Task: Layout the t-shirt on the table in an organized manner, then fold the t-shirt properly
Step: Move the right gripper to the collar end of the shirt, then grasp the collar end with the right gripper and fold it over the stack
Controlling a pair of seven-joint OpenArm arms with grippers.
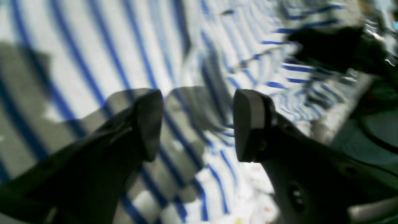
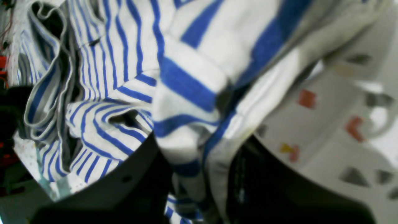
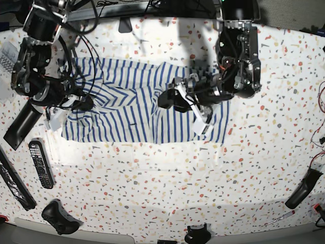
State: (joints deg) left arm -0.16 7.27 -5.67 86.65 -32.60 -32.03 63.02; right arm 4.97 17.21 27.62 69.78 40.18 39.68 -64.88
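Observation:
The t-shirt, white with thin blue stripes, lies spread and rumpled across the far half of the table. In the base view my right gripper is at the shirt's left edge. The right wrist view shows that gripper shut on a bunched fold of the t-shirt, with speckled table beside it. My left gripper hovers over the shirt's right half. Its two dark fingers stand wide apart in the left wrist view, where the left gripper has nothing between them and only striped cloth below.
A remote control and a black bar lie left of the shirt. A game controller sits at the front left. A black tool and a screwdriver lie at the front right. Cables run along the back edge.

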